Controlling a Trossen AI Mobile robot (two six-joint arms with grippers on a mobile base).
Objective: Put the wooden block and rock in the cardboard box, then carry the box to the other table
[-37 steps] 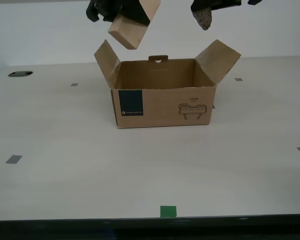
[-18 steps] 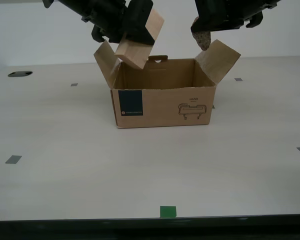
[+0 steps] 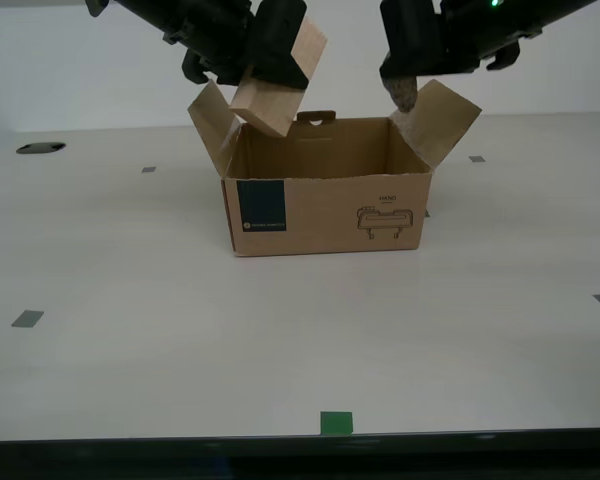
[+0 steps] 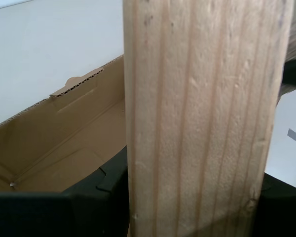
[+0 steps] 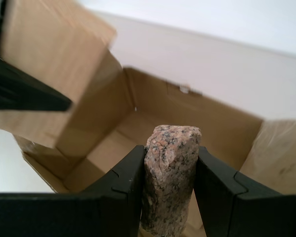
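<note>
Compared with the frame one second earlier, both arms are being seen lower over the cardboard box [image 3: 325, 185]; against the half-second frame only the arm with the rock is being seen lower. By this judgement the descent is finishing and both releases are being prepared.

First end effector [image 5: 168, 195]: its jaws are being held closed on the rock [image 5: 168, 182], which is hanging above the open box interior, near the raised flap at the exterior view's right.

Second end effector [image 4: 197, 217]: its jaws are being held closed on the wooden block [image 4: 202, 118], which is tilted and suspended just above the rim, beside the flap at the exterior view's left.

Neither item is yet being rested inside the box, which is standing on the counter [image 3: 130, 300].

Count: one box, one block, one rock and two end effectors are being shown. The other table is not being shown in any view.
</note>
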